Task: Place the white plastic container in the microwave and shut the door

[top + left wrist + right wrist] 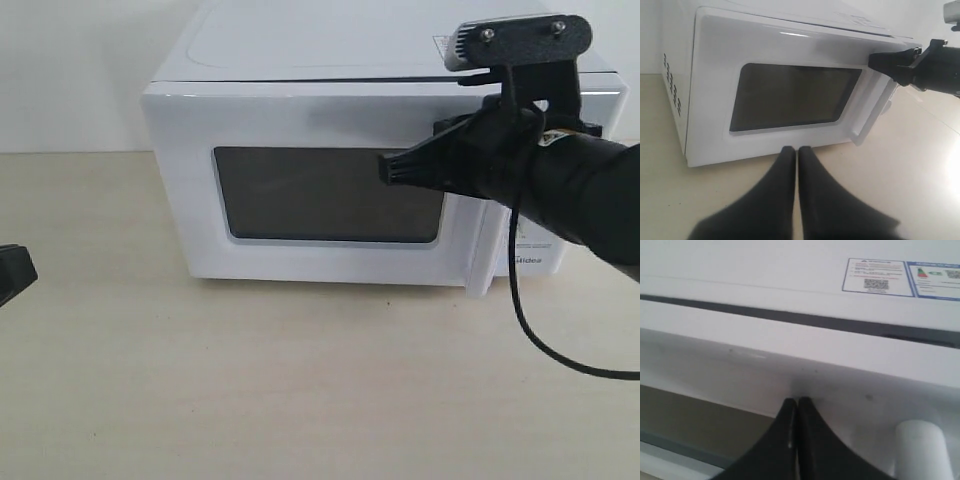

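Note:
The white microwave [300, 60] stands at the back of the table with its door [320, 110] pushed to, the dark window [325, 195] facing me. My right gripper [388, 168] is shut and its tips press against the door's face just above the window, beside the long white handle [922, 447]. In the right wrist view the right gripper [797, 402] touches the white door [740, 365]. My left gripper [796, 150] is shut and empty, well above the table in front of the microwave [790, 40]. The white plastic container is out of view.
A black cable [530, 320] hangs from the right arm in a loop above the beige table [300, 380]. Stickers [880, 275] sit on the microwave's top. The left arm's black tip [12, 270] shows at the left edge.

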`<state>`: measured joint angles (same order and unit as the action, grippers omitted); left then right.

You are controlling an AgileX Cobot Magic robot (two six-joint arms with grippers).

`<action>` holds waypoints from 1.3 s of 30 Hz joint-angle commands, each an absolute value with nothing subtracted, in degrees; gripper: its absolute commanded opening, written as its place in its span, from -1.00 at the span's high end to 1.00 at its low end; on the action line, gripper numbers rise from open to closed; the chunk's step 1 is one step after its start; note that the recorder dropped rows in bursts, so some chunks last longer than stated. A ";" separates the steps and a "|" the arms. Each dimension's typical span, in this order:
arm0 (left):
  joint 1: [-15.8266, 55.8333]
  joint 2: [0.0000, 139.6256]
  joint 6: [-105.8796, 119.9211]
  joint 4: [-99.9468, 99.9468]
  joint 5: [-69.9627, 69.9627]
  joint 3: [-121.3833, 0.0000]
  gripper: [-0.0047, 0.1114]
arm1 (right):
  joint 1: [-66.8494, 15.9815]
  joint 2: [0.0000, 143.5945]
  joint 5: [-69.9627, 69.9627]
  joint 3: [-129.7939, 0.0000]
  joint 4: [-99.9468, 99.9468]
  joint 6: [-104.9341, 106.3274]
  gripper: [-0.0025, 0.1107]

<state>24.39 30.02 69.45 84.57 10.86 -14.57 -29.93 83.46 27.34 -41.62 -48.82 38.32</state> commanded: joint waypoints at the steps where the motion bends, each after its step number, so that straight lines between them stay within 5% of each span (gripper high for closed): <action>1: 24.62 29.57 68.96 84.59 10.25 -14.47 0.84 | -29.31 84.97 29.58 -44.85 -51.95 41.81 0.96; 15: 24.62 29.57 69.62 84.59 9.35 -14.47 0.84 | -28.31 79.78 20.73 -44.45 -53.44 44.18 0.96; 25: 24.62 29.57 69.85 84.59 9.46 -14.47 0.84 | -36.54 48.48 8.92 -25.37 -53.44 43.50 0.96; 39: 24.62 29.57 69.82 84.59 9.36 -14.47 0.84 | -35.21 22.04 1.59 -24.72 -53.44 42.35 0.96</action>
